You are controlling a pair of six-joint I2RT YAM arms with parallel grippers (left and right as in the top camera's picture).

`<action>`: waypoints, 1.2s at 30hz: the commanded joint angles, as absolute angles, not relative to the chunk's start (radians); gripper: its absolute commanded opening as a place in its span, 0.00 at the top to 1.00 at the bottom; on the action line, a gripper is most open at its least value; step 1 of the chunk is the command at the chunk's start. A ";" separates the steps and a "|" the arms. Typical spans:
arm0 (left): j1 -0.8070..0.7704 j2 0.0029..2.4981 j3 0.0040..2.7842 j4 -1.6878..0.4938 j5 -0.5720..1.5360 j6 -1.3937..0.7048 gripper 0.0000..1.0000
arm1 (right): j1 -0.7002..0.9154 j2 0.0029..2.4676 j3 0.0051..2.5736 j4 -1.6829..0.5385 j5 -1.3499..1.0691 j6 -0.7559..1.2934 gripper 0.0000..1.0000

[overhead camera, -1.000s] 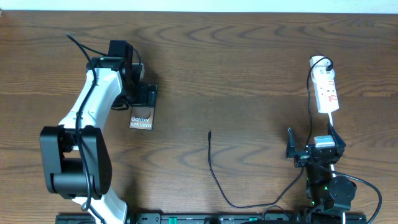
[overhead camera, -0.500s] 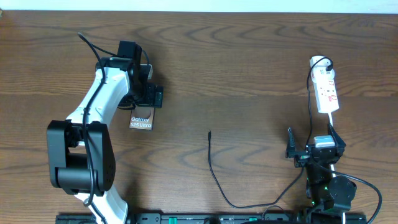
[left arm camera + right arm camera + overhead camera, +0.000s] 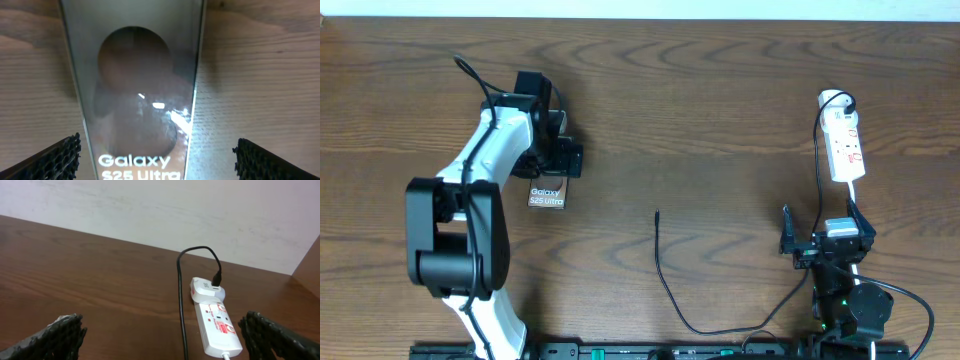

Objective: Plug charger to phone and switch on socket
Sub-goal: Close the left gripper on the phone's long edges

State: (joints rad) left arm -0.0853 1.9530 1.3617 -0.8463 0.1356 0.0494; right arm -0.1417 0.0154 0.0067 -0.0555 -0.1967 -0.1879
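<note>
Left pincer (image 3: 157, 158) spread wide, astride phone (image 3: 547, 194), clear of both long edges, no grip yet. Phone flat on tabletop (image 3: 720, 100): likely rigid, slick, glass-fragile; best pinched across long edges. Right of phone, well apart: charger (image 3: 660, 265), limp, light; hold just behind tip. Far right of phone: socket (image 3: 846, 148), then right pincer (image 3: 163, 334), spread, empty

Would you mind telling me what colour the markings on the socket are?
Red, on the white socket; the right wrist view shows them best.
</note>
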 commanded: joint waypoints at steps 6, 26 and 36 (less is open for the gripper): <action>-0.086 2.014 1.344 -0.812 0.101 0.048 0.03 | -0.137 0.012 0.006 -0.060 -0.193 -0.177 0.01; -0.086 2.019 1.344 -0.794 0.055 0.048 0.04 | -0.137 0.012 0.006 -0.060 -0.193 -0.176 0.01; -0.086 2.019 1.341 -0.789 0.029 0.048 0.04 | -0.136 0.012 0.006 -0.060 -0.193 -0.176 0.01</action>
State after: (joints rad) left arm -0.0853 2.0033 1.3521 -0.7876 0.0505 0.0494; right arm -0.1417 0.0154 0.0067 -0.0555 -0.1963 -0.1883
